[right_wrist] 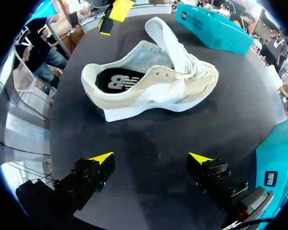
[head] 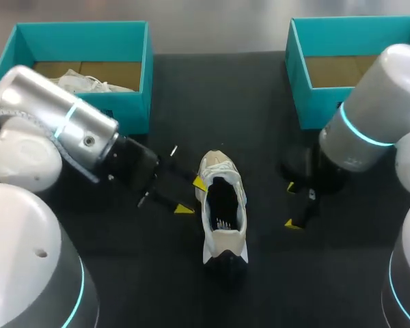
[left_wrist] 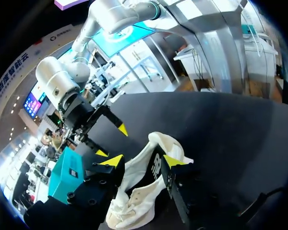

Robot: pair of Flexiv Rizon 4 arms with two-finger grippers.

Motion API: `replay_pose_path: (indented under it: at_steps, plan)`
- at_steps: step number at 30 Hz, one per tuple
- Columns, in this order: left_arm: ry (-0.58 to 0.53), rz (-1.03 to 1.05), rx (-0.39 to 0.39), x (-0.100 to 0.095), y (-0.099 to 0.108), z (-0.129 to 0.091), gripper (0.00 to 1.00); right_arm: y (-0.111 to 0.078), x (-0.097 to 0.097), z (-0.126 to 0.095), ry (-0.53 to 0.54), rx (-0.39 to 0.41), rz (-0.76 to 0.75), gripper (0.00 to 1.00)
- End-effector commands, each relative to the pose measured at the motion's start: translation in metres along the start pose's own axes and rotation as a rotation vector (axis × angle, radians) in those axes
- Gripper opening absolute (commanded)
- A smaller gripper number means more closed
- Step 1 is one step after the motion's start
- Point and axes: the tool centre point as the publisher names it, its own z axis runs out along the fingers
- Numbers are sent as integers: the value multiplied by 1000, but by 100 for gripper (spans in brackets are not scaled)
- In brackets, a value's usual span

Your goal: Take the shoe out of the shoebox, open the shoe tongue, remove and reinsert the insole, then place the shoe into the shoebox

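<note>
Open right gripper (right_wrist: 151, 157) faces the unboxed shoe (right_wrist: 182, 91).
Left gripper (left_wrist: 144, 160) open beside it; tongue (right_wrist: 170, 40) raised, insole (right_wrist: 117, 80) in, boxing seemingly left.

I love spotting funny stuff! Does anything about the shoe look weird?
Only the tongue of the shoe: it sticks up, pulled wide open, so the black insole shows inside. The shoe itself stands upright on the table, and nothing looks spilled or broken.

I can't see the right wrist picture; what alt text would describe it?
A beige and white shoe stands on the dark table, tongue pulled up, black insole showing. The right gripper's open yellow-tipped fingers hover short of it, touching nothing.
</note>
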Motion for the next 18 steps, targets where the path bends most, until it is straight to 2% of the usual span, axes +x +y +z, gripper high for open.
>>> replay_pose_path:
  at_steps: [1,5,13,16,18]
  plan:
    - [150,18,-23,-3,-6,-24,52,-23,6,-27,-4,1,-25,100]
    - [228,60,-38,0,-9,-31,50,-32,8,-37,19,-8,-72,100]
    - [386,102,-26,2,-28,-51,50,-32,8,-37,19,-8,-72,100]
    - [422,130,-58,0,-29,-60,51,-32,8,-37,19,-8,-72,100]
    - [454,141,-69,-1,-29,-65,47,-32,8,-37,19,-8,-72,100]
